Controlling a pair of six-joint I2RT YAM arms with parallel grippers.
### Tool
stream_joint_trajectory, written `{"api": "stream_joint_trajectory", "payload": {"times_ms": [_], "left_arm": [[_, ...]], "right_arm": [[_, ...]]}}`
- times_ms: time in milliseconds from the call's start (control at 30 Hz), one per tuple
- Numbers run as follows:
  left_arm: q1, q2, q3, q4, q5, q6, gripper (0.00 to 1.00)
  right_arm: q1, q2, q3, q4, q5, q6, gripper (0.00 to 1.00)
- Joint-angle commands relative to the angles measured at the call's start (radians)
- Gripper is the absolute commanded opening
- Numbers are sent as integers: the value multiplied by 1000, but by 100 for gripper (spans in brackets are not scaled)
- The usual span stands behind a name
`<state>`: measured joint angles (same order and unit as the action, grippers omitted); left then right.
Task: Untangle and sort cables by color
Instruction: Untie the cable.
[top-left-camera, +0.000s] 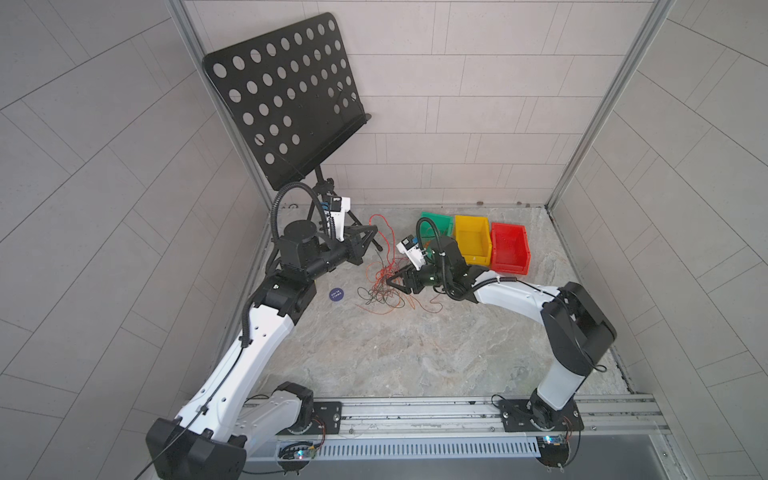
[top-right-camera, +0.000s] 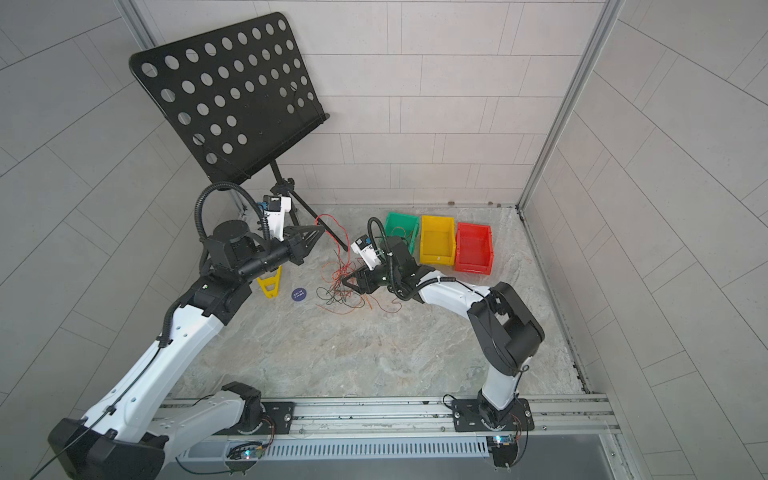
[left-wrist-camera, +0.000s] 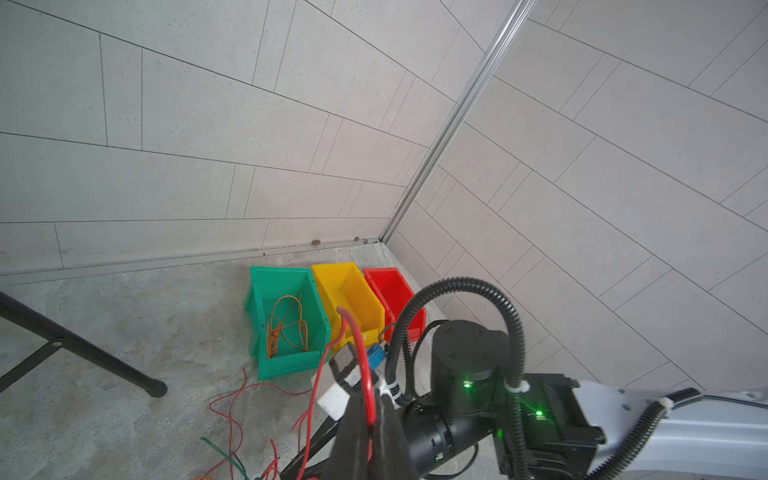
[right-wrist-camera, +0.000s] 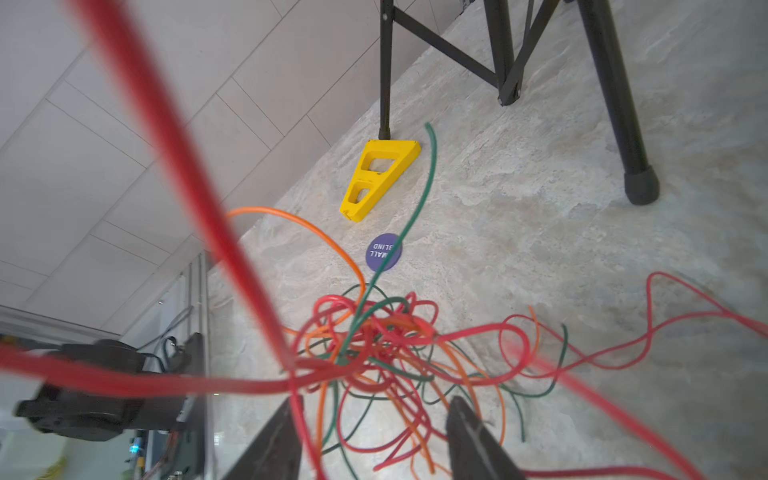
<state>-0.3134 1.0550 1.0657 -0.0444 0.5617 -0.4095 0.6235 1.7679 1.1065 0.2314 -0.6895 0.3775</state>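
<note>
Cables (top-left-camera: 384, 286): thin glossy strands, red, orange and dark green, knotted in a loose heap on the marbled tabletop (top-left-camera: 415, 353), before the spread jaws of the right gripper (right-wrist-camera: 374, 401). Left gripper (left-wrist-camera: 371, 409), pressed together on one red cable (left-wrist-camera: 359, 345), raised above it. Green plastic bin (left-wrist-camera: 286, 368) holds coiled orange cable (left-wrist-camera: 286, 328); flat purple disc (right-wrist-camera: 378, 249) beside heap.
</note>
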Motion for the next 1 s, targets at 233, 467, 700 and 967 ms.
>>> {"api": "stream_joint_trajectory", "payload": {"times_ms": [233, 467, 700, 967], "left_arm": [[10, 52, 187, 7, -51, 31, 0], [19, 91, 316, -51, -160, 98, 0], [20, 96, 321, -38, -132, 99, 0], [20, 53, 228, -38, -68, 97, 0]], "right_arm": [[10, 31, -151, 79, 13, 8, 8], [-6, -21, -282, 14, 70, -38, 7], [-53, -94, -367, -12, 78, -49, 14], [-85, -313, -334, -225, 112, -160, 57]]}}
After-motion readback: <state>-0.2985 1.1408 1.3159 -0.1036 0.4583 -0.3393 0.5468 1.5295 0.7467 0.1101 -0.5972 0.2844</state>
